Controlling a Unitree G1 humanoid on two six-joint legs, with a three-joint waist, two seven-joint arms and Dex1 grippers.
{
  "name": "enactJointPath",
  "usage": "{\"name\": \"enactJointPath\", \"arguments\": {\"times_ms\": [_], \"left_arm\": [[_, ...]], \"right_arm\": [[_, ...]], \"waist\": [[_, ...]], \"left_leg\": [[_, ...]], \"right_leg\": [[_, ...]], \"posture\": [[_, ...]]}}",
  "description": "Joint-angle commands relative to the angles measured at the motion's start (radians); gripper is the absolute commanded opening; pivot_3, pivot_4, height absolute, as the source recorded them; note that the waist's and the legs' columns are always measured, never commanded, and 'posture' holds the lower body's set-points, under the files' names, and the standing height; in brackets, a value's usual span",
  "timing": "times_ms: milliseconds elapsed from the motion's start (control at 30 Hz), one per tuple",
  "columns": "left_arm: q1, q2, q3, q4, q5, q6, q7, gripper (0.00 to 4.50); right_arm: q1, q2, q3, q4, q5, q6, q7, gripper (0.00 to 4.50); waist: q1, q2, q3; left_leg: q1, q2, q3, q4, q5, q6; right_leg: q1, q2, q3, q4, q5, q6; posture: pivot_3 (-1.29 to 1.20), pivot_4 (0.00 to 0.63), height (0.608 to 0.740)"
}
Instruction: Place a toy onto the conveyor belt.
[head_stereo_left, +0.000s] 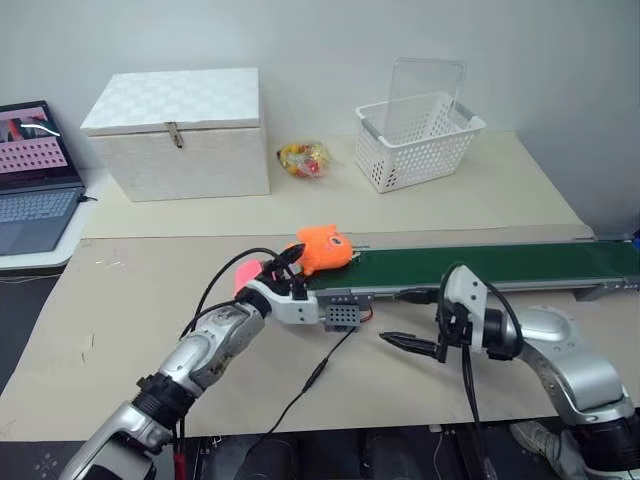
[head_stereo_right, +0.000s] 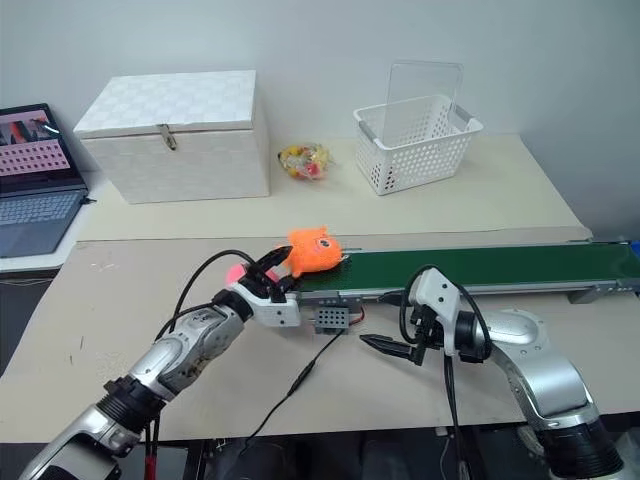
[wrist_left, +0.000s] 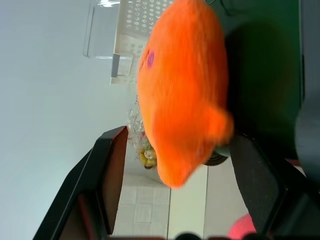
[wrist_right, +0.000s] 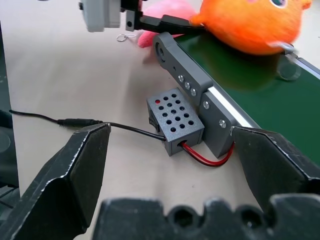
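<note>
Nearest the robot, the right gripper (head_stereo_left: 412, 344) is held low over the beige tabletop (head_stereo_left: 130, 330), just short of the conveyor; its two black fingers are spread wide in the right wrist view and nothing is held between them. Just beyond it, a small grey perforated motor box (wrist_right: 176, 120) with a red wire is fixed to the grey metal frame (wrist_right: 192, 85) at the belt's end.

The left gripper (head_stereo_left: 287, 270) is seen at that same end of the long dark green conveyor belt (head_stereo_left: 500, 264). Its fingers (wrist_left: 105, 185) are parted on either side of the small bright orange plush toy (head_stereo_left: 322, 248), and a gap is visible on each side in the left wrist view, so the toy is judged released. The toy is dropping onto the belt's end, at the roller.

A pink plush toy (head_stereo_left: 247, 272) lies beside the left gripper on the table.

Farther back, a white lidded box (head_stereo_left: 180, 132), a yellow-red wrapped bundle (head_stereo_left: 304, 159) and a white perforated plastic basket (head_stereo_left: 417, 139) are noted.

The placement is judged essentially done; only withdrawal of the left gripper remains.
</note>
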Motion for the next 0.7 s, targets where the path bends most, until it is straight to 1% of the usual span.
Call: {"name": "enactJointPath", "arguments": {"times_ms": [33,133,233,267,300,333,367,433,467,500,600,700], "left_arm": [[0.037,0.025,0.067,-0.103,-0.061,-0.003,-0.075,3.31],[0.068,0.036,0.140,-0.160,-0.141,0.014,-0.131,3.31],[0.086,0.014,0.255,-0.207,-0.340,0.091,-0.241,3.31],[0.089,-0.002,0.315,-0.221,-0.504,0.159,-0.331,3.31],[0.091,-0.014,0.355,-0.233,-0.615,0.208,-0.395,3.31],[0.101,-0.019,0.405,-0.258,-0.782,0.298,-0.494,3.31],[0.107,-0.019,0.438,-0.277,-0.891,0.364,-0.563,3.31],[0.141,0.013,0.496,-0.331,-1.113,0.503,-0.711,3.31],[0.154,0.025,0.515,-0.347,-1.180,0.537,-0.757,3.31],[0.163,0.036,0.532,-0.352,-1.238,0.587,-0.785,3.31],[0.170,0.046,0.556,-0.340,-1.313,0.653,-0.804,3.31],[0.173,0.057,0.533,-0.317,-1.287,0.637,-0.815,3.31]], "right_arm": [[-0.015,0.002,-0.009,-0.007,0.013,-0.003,0.008,4.50],[-0.018,0.003,-0.008,-0.004,0.012,-0.003,0.011,4.50],[-0.021,0.004,-0.008,0.000,0.009,-0.005,0.012,4.50],[-0.020,0.004,-0.009,0.001,0.008,-0.006,0.012,4.50],[-0.019,0.004,-0.010,0.001,0.008,-0.006,0.012,4.50],[-0.018,0.004,-0.009,0.001,0.008,-0.005,0.013,4.50],[-0.017,0.004,-0.008,0.001,0.008,-0.005,0.013,4.50],[-0.013,0.004,-0.009,-0.001,0.009,-0.003,0.014,4.50],[-0.012,0.003,-0.010,-0.002,0.010,-0.002,0.015,4.50],[-0.012,0.002,-0.011,-0.001,0.011,-0.002,0.016,4.50],[-0.010,-0.001,-0.016,0.007,0.010,-0.003,0.019,4.50],[-0.007,-0.004,-0.018,0.014,0.004,-0.005,0.017,4.50]], "waist": [[-0.005,0.000,0.000],[-0.007,0.000,0.000],[-0.010,0.000,0.000],[-0.011,0.000,0.000],[-0.013,0.000,0.000],[-0.017,0.000,0.000],[-0.020,0.000,0.000],[-0.026,0.000,0.000],[-0.032,0.000,0.000],[-0.035,0.000,0.000],[-0.037,0.000,0.000],[-0.036,0.000,0.000]], "left_leg": [[0.000,0.000,0.000,0.000,0.000,0.000],[0.000,0.000,0.000,0.000,0.000,0.000],[0.000,0.000,0.000,0.001,0.000,0.000],[0.000,0.000,0.000,0.002,0.000,0.000],[0.000,0.000,0.000,0.002,0.000,0.000],[0.000,0.000,0.000,0.002,0.000,0.000],[0.000,0.000,0.000,0.004,0.000,0.000],[0.000,0.000,0.000,0.005,0.000,0.000],[0.000,0.000,0.000,0.006,0.000,0.000],[0.000,0.000,0.000,0.007,0.000,0.000],[0.000,0.000,0.000,0.008,0.000,0.001],[0.001,0.000,0.000,0.008,0.000,0.000]], "right_leg": [[0.000,0.000,0.000,0.000,0.000,0.000],[0.000,0.000,0.000,0.001,0.000,0.000],[0.000,-0.001,0.000,0.003,0.000,0.000],[0.000,-0.001,0.000,0.004,0.000,0.000],[0.000,-0.001,0.000,0.004,0.000,0.000],[0.000,-0.001,0.000,0.005,0.000,0.000],[-0.001,-0.001,0.000,0.007,0.000,0.000],[-0.001,-0.001,0.000,0.010,-0.001,0.000],[-0.001,-0.001,0.000,0.010,-0.001,0.000],[-0.001,0.000,0.000,0.011,-0.001,0.000],[0.000,0.000,0.000,0.010,-0.001,0.000],[0.000,0.000,0.000,0.010,-0.001,0.000]], "posture": [[0.00,0.150,0.740],[0.00,0.150,0.740],[0.00,0.150,0.740],[0.00,0.150,0.740],[0.00,0.150,0.740],[0.00,0.150,0.740],[0.00,0.150,0.740],[0.00,0.150,0.740],[0.00,0.150,0.740],[0.00,0.150,0.740],[0.00,0.150,0.740],[0.00,0.150,0.740]]}}
